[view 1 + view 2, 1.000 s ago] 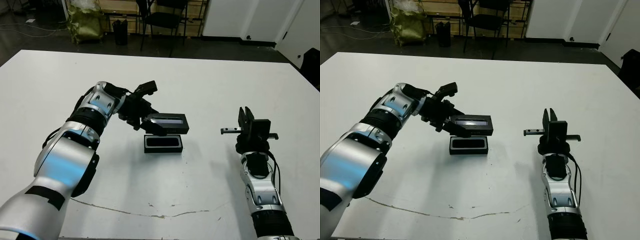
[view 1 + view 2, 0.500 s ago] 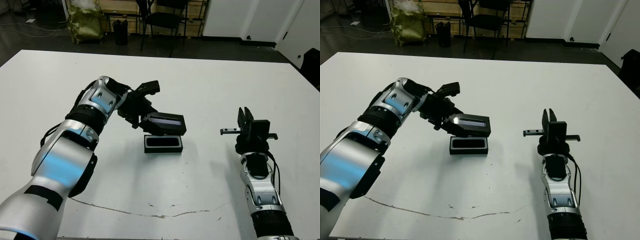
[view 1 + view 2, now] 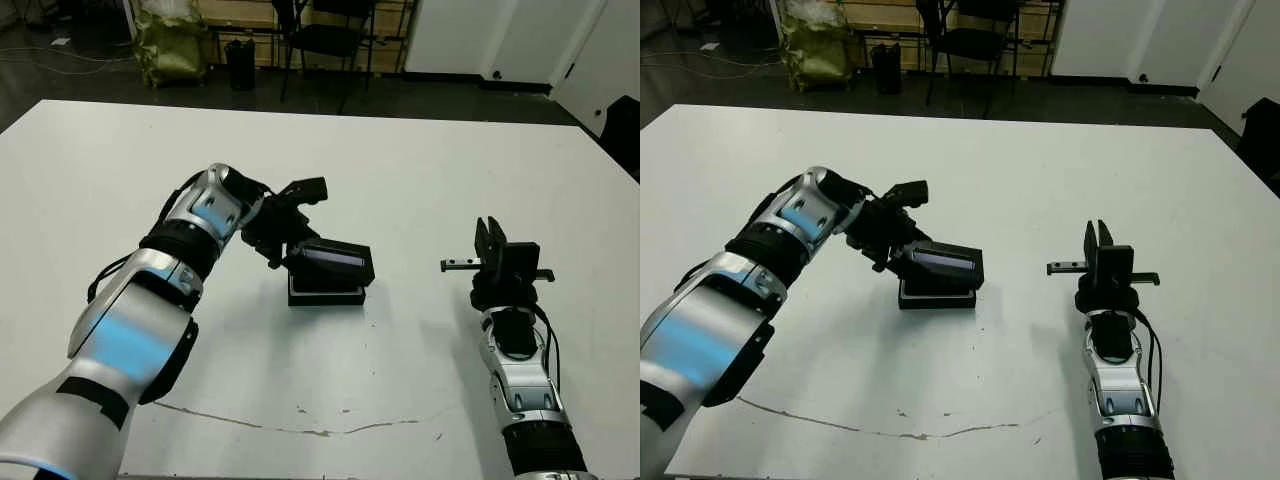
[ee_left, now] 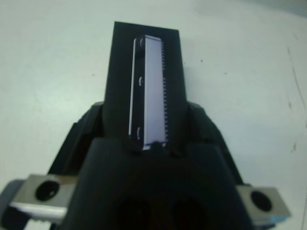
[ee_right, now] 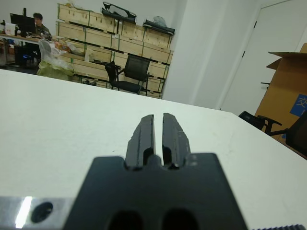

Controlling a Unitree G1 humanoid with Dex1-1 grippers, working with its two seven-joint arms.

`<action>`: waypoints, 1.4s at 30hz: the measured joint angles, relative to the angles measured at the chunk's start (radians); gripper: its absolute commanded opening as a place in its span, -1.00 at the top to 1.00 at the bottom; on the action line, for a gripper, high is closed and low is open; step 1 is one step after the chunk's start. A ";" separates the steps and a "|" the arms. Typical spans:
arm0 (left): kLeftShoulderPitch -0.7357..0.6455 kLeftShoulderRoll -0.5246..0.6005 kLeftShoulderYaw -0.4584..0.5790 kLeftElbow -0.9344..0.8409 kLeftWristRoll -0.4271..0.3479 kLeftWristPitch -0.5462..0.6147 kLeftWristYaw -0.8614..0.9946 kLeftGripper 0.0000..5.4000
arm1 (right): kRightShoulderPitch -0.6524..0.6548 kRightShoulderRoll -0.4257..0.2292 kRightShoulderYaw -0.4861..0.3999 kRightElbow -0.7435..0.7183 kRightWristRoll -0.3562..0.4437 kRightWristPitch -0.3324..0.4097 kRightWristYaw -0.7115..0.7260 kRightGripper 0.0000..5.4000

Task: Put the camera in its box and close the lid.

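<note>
Lid lower, tilted onto box

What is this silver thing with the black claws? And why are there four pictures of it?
It is a robot with two silver arms, sitting at a white table. Each arm ends in a gripper, a claw with two black fingers.

Two pictures come from cameras in its head, looking down like eyes. The other two come from little cameras on its wrists, looking along the fingers.

The left gripper holds a flat black lid, tilted, just above a small black box on the table. The left wrist picture shows that lid up close, with its pale stripe.

The right gripper holds nothing. Its fingers are closed and point forward. Its wrist picture looks across the table into the room, where a chair and crates stand.
</note>
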 measured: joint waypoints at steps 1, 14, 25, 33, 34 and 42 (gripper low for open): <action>0.000 0.000 -0.004 -0.002 0.002 -0.005 0.001 -0.01 | 0.000 0.000 0.000 -0.002 0.001 0.006 0.000 1.00; 0.006 0.005 -0.027 0.009 0.010 -0.050 -0.030 -0.01 | 0.002 0.001 -0.001 -0.019 0.001 0.031 0.002 1.00; 0.016 0.002 -0.027 0.022 0.004 -0.089 -0.043 -0.01 | 0.003 0.001 -0.001 -0.042 0.007 0.048 0.000 1.00; 0.024 0.001 -0.037 0.011 0.019 -0.092 -0.028 -0.01 | 0.004 0.007 -0.003 -0.046 0.019 0.052 0.000 1.00; 0.024 0.003 -0.039 0.011 0.022 -0.100 -0.027 -0.01 | 0.005 0.007 -0.003 -0.049 0.019 0.054 0.000 1.00; 0.027 0.008 -0.050 0.016 0.029 -0.168 -0.018 -0.01 | 0.006 0.007 -0.002 -0.058 0.016 0.060 -0.001 1.00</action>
